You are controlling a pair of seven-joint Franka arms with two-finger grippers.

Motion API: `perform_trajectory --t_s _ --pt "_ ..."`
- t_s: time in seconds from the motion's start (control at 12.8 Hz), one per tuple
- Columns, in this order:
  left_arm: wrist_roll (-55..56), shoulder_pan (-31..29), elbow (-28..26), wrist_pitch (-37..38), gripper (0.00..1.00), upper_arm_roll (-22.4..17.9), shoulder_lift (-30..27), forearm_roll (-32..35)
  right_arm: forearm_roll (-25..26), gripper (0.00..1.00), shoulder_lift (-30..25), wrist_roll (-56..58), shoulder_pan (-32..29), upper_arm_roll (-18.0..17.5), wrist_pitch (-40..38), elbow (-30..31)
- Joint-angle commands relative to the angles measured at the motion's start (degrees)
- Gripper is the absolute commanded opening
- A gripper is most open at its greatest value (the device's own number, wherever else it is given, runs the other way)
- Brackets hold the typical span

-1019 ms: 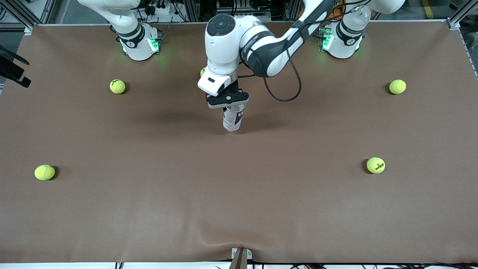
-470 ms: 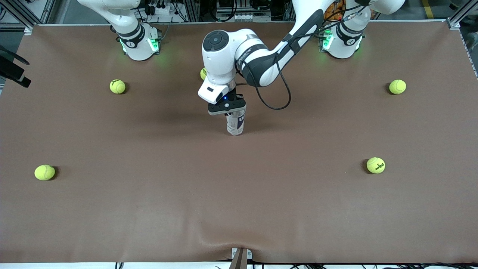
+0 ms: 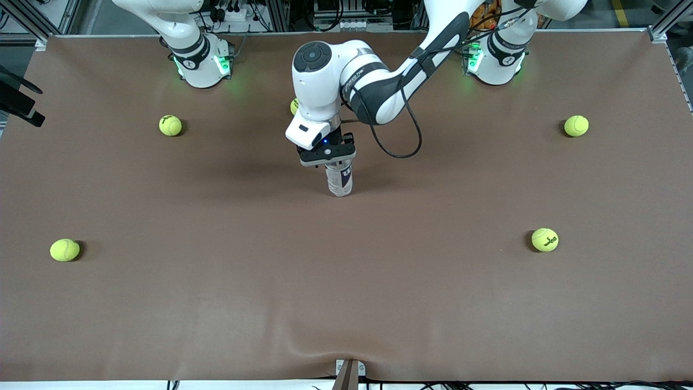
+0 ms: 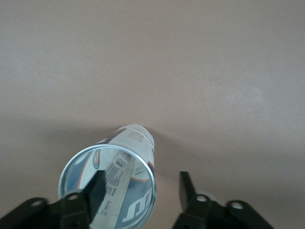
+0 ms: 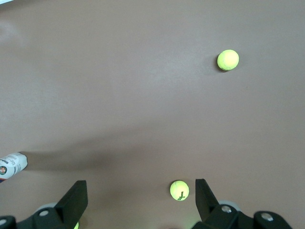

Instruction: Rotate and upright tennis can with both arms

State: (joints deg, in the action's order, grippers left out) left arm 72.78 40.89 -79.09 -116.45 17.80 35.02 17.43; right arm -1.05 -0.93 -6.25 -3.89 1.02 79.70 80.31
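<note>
The tennis can stands upright on the brown table, mid-table, with its open silver rim up. My left gripper is right over its top. In the left wrist view the gripper is open. One finger sits within the can's rim, and the other finger is outside it with a clear gap to the rim. My right gripper is open and empty, high over the right arm's end of the table. It is at the left edge of the front view. The can's base shows at the edge of the right wrist view.
Yellow-green tennis balls lie scattered: one and another toward the right arm's end, one partly hidden by the left arm, two toward the left arm's end. My black right gripper juts in at the table's edge.
The left gripper brought the can down from a tilted hold above the table to standing upright on it. The balls have not moved.
</note>
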Motion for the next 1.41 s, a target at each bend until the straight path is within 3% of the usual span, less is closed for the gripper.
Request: perform_trajectory --t_s 0.0,0.24,0.47,0.94,1.33 --pt "-0.09 -0.11 0.25 4.9 1.0 0.21 -3.37 0.67 -0.36 1.0 -0.04 -0.25 0.29 0.13 0.1 -0.15" --pt "-0.97 -1.42 0.26 8.07 1.0 -0.22 -8.19 -0.81 -0.36 1.0 0.05 -0.25 0.38 0.13 0.1 -0.15" --pt "-3.94 -6.51 0.17 13.41 1.0 -0.23 -14.87 -1.52 -0.36 1.0 0.14 -0.17 0.81 0.13 0.1 -0.15" --pt "-28.87 -21.97 -0.45 28.88 1.0 -0.14 -26.3 -7.24 0.25 1.0 1.02 0.01 2.3 0.13 -0.16 -0.06" --pt "-45.07 -35.76 -7.64 29.26 1.0 0.04 -34.83 -13.11 2.28 1.0 1.28 6.42 2.48 0.13 0.19 -0.06"
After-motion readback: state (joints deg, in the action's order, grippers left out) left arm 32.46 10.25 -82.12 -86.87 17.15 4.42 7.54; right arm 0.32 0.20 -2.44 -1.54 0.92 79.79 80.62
